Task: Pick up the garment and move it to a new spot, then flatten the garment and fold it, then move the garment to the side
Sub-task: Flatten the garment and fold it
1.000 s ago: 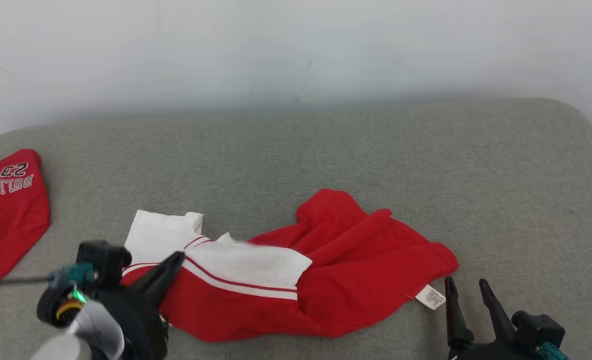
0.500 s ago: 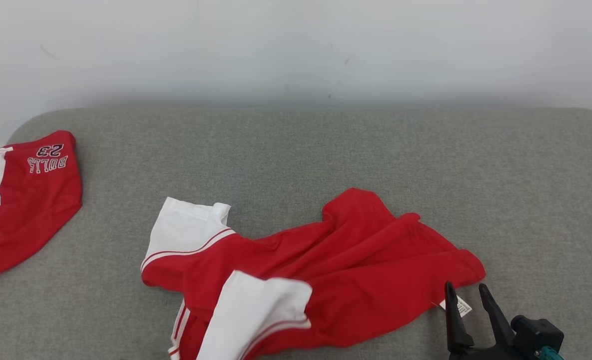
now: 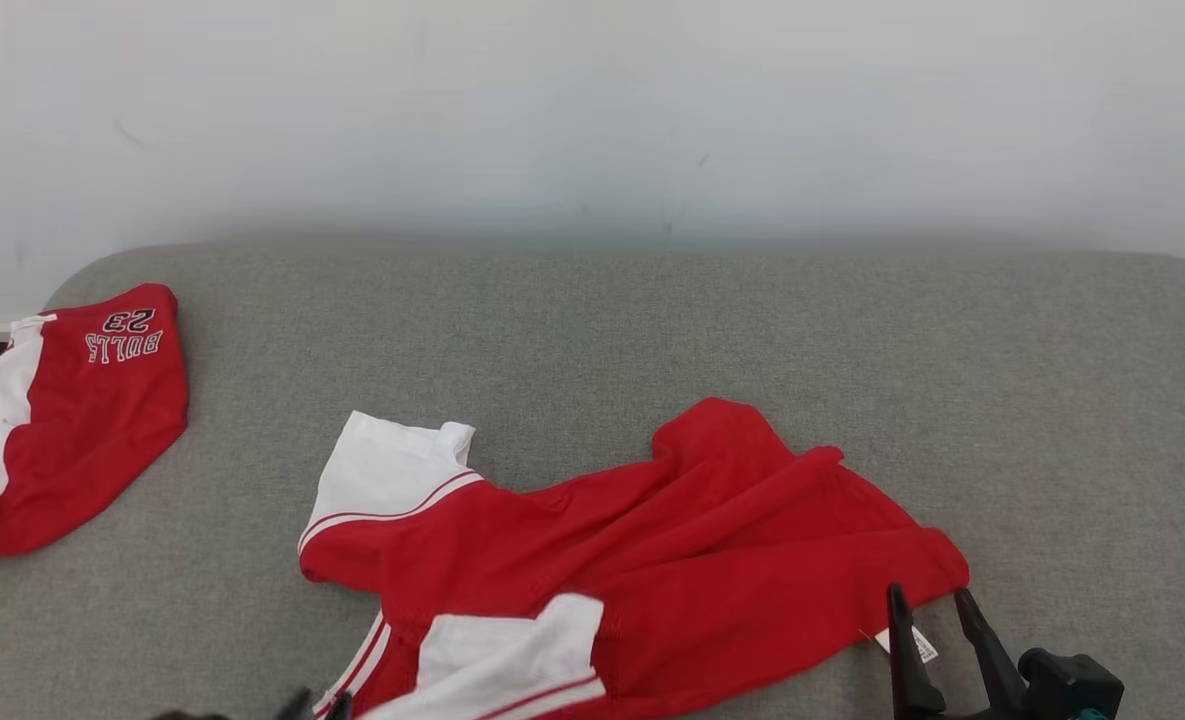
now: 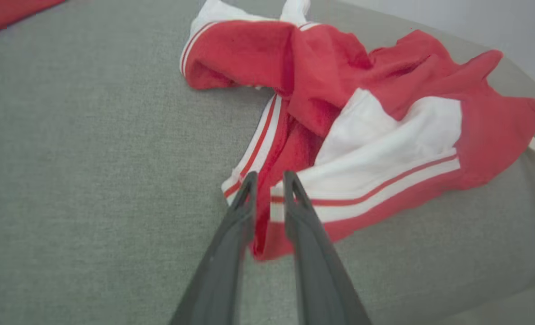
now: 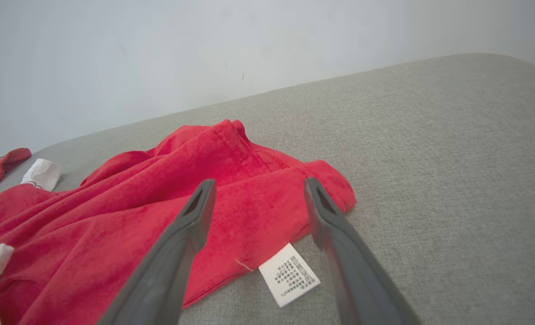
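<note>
Grey upholstered worktop: the garment (image 3: 652,540) lies crumpled, well right of a red BULLS 23 piece (image 3: 72,420). It looks soft, light and floppy, so pinch the hems. The left gripper (image 4: 270,176), barely parted, straddles the striped hem nearer that piece. The right gripper (image 5: 259,183), wide and empty, hovers at the far corner.

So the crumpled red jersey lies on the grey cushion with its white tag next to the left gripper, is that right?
Not quite: the jersey lies on the grey cushion, but its white tag is next to the right gripper, as the right wrist view shows.
</note>
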Controlling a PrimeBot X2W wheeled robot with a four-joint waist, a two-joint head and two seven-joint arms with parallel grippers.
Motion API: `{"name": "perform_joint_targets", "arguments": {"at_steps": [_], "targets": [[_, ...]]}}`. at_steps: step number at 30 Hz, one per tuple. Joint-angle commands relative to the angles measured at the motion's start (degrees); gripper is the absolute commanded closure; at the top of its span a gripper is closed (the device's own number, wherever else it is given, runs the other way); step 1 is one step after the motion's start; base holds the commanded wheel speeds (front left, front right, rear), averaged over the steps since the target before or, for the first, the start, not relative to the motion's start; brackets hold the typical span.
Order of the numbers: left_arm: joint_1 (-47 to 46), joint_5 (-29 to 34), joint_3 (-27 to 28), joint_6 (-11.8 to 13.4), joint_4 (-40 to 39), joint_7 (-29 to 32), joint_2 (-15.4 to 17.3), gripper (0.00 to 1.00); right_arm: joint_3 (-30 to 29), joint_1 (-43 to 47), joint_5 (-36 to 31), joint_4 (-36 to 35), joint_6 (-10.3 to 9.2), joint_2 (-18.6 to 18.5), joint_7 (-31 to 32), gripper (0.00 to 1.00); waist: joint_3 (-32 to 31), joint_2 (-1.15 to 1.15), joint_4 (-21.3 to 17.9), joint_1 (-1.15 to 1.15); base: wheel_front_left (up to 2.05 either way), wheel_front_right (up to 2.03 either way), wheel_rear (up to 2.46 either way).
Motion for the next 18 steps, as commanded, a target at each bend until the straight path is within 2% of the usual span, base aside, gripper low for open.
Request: {"name": "perform_joint_targets", "arguments": {"at_steps": [1, 5, 10, 18], "targets": [[-0.81, -0.32, 0.50, 0.33, -0.46, -0.38, 0.36, 0.00, 0.08, 0.51, 0.15, -0.06, -0.13, 0.07, -0.05, 0.00, -0.13, 0.00, -0.09, 0.01, 0.00, 0.00, 0.00], [-3.52, 0.84, 2.12, 1.46, -3.31, -0.36, 2.08, 0.00, -0.09, 0.55, 0.30, -0.22, -0.13, 0.08, -0.05, 0.00, 0.18, 0.00, -0.43, 0.01, 0.00, 0.00, 0.00], [-8.16, 0.85, 3.40, 2.31, -3.01, 2.57, 3.86, 0.00, 0.70, -0.88, 0.56, -0.12, -0.13, 0.06, -0.05, 0.00, 1.66, 0.00, -2.11, 0.01, 0.00, 0.00, 0.00], [-17.77, -1.48, 5.04, -0.38, 5.21, 7.13, 4.53, 0.00, 1.00, -3.66, 0.30, 0.48, -0.13, 0.07, -0.05, 0.00, 5.51, 0.00, -6.52, 0.01, 0.00, 0.00, 0.00]]}}
